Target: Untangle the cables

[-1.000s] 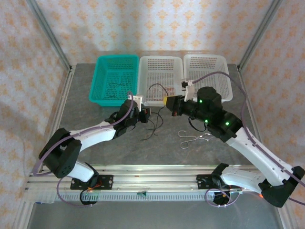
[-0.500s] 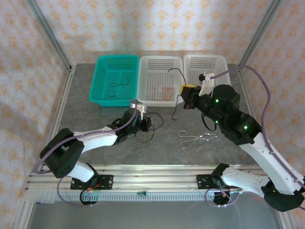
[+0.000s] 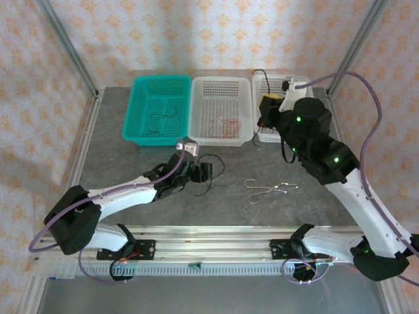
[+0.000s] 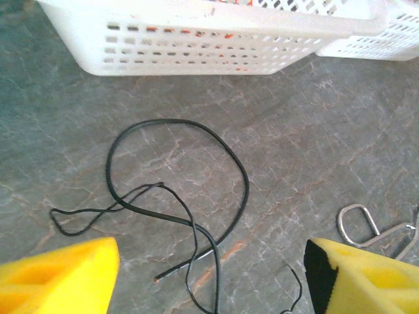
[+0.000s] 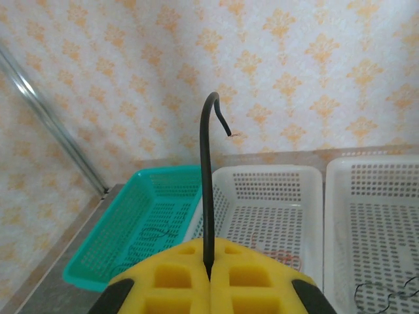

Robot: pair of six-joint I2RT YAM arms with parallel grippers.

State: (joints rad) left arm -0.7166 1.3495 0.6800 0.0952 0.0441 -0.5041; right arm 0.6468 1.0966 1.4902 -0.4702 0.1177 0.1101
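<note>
1. Right gripper (image 5: 209,265): fingers clenched on 1 black cable (image 5: 207,190), raised above the right basket (image 3: 304,84); a short end stands up from the pads and hooks over; in the top view the rest hangs below the gripper.
2. Left gripper (image 4: 209,278): fingers spread, gripping nothing, low over the table (image 4: 314,150); under it lie the loose cables (image 4: 180,124), 1 thicker black loop crossed by a thinner black strand, near the middle basket (image 4: 216,49).
3. Elsewhere: thin black wires (image 3: 157,121) in the teal basket (image 3: 139,98); a red cable (image 3: 226,127) in the middle basket; 1 more black wire (image 5: 386,288) in the right basket.
4. Handling, as I judge it: light and mostly limp, though the upright end holds a curve, so there is some spring; thin and smooth, likely to slide through the pads unless pinched squarely; a tug on 1 strand will probably drag the other along.
5. Where to take hold: near the free tip of the thicker loop, away from the crossing, so the thin strand can slip out; stay off the clip (image 4: 360,226) beside it.
</note>
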